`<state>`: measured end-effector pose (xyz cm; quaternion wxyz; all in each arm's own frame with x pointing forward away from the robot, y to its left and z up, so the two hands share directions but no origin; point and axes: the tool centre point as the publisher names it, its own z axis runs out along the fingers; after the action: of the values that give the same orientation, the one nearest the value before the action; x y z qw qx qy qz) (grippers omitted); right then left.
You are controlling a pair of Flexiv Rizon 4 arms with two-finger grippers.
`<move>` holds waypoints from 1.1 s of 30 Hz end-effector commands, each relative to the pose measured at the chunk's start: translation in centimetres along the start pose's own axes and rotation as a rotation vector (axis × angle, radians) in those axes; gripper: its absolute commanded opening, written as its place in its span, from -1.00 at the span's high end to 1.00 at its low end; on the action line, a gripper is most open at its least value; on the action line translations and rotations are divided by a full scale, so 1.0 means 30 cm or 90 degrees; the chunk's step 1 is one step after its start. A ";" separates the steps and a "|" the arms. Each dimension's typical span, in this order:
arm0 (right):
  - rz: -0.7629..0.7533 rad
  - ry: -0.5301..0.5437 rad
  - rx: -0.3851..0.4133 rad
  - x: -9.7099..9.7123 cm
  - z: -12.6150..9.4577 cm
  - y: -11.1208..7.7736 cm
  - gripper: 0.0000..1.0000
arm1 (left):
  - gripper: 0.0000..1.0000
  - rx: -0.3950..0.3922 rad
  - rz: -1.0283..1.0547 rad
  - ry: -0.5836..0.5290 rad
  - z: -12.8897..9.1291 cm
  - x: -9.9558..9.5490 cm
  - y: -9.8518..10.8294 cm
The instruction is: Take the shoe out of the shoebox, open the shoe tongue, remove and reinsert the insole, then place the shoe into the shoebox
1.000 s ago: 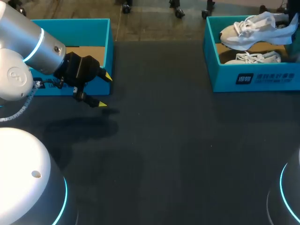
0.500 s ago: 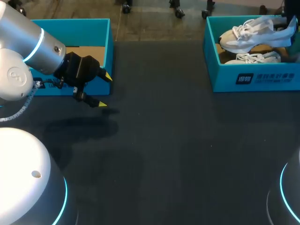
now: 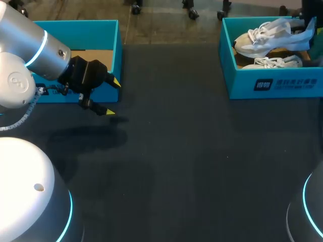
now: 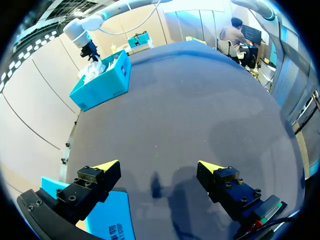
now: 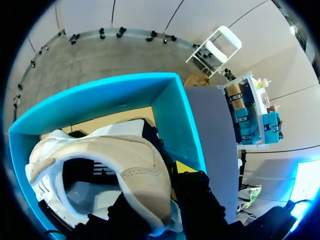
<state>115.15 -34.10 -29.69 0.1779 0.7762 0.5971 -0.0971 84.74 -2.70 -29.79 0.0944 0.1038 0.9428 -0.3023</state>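
The white lace-up sneaker point(image 3: 265, 36) is tilted above the open teal cardboard shoebox point(image 3: 275, 84) at the far right of the dark grey table point(image 3: 176, 151), its toe pointing left and its heel towards the right edge. The right gripper point(image 5: 162, 192) grasps it at the heel: in the right wrist view the tan-lined heel collar sits clamped between the two black fingers, with one yellow tip showing beside the shoe's outer side. A second white sneaker point(image 3: 275, 62) lies on the brown floor of the same box, under the raised one.

At the far left stands another open teal cardboard box point(image 3: 75, 31) with a brown floor. The left gripper point(image 3: 112, 97) hovers above the table just beside that box's near right corner, fingers spread wide and released, nothing between them. From the left wrist view its yellow tips point across bare tabletop towards the distant shoebox with the sneakers
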 end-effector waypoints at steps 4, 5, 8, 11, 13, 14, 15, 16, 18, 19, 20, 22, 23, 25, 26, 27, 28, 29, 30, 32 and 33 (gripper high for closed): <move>0.008 -0.006 0.002 0.001 0.045 0.047 1.00 | -1.00 -0.001 0.000 -0.001 0.000 0.003 0.001; 0.007 -0.007 0.002 0.001 0.047 0.049 1.00 | -1.00 -0.001 0.000 -0.001 0.000 0.003 0.001; 0.003 -0.009 -0.001 0.006 0.068 0.056 1.00 | -1.00 -0.001 0.000 -0.001 0.000 0.003 0.001; -0.003 -0.011 0.000 0.011 0.091 0.059 1.00 | -1.00 -0.001 0.000 -0.001 0.000 0.003 0.001; -0.004 -0.013 0.002 0.009 0.102 0.059 1.00 | -1.00 -0.001 0.000 -0.001 0.000 0.003 0.001; -0.002 -0.011 0.005 0.006 0.108 0.058 1.00 | -1.00 -0.001 0.000 -0.001 0.000 0.003 0.001; 0.000 -0.010 0.006 0.004 0.115 0.057 1.00 | -1.00 -0.001 0.000 -0.001 0.000 0.003 0.001; 0.002 -0.007 0.008 0.004 0.122 0.056 1.00 | -1.00 -0.001 0.000 -0.001 0.000 0.003 0.001; 0.004 -0.006 0.008 0.003 0.131 0.053 1.00 | -1.00 -0.001 0.000 -0.001 0.000 0.003 0.001; 0.003 -0.005 0.008 0.004 0.138 0.050 1.00 | -1.00 -0.001 0.000 -0.001 0.000 0.003 0.001; 0.002 -0.004 0.008 0.005 0.144 0.048 1.00 | -1.00 -0.001 0.000 -0.001 0.000 0.003 0.001; 0.002 -0.002 0.010 0.006 0.154 0.047 1.00 | -1.00 -0.001 0.000 -0.001 0.000 0.003 0.001; 0.002 -0.002 0.010 0.007 0.160 0.045 1.00 | -1.00 -0.001 0.000 -0.001 0.000 0.003 0.001; 0.002 -0.001 0.012 0.008 0.172 0.042 1.00 | -1.00 -0.001 0.000 -0.001 0.000 0.003 0.001; 0.002 0.000 0.012 0.008 0.177 0.040 1.00 | -1.00 -0.001 0.000 -0.001 0.000 0.003 0.001; 0.002 0.001 0.013 0.009 0.182 0.039 1.00 | -1.00 -0.001 0.000 -0.001 0.000 0.003 0.001; 0.002 0.000 0.013 0.008 0.189 0.037 1.00 | -1.00 -0.001 0.000 -0.001 0.000 0.003 0.001; 0.002 0.001 0.014 0.007 0.195 0.036 1.00 | -1.00 -0.001 0.000 -0.001 0.000 0.003 0.001; 0.002 0.001 0.015 0.006 0.200 0.035 1.00 | -1.00 -0.001 0.000 -0.001 0.000 0.003 0.001; 0.003 0.004 0.019 0.005 0.206 0.035 1.00 | -1.00 -0.001 0.000 -0.001 0.000 0.003 0.001; 0.004 0.004 0.019 0.005 0.207 0.035 1.00 | -1.00 -0.001 0.000 -0.001 0.000 0.003 0.001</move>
<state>116.06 -36.40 -34.92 0.1684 0.7806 0.5932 -0.1022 84.74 -2.70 -29.79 0.0944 0.1038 0.9428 -0.3024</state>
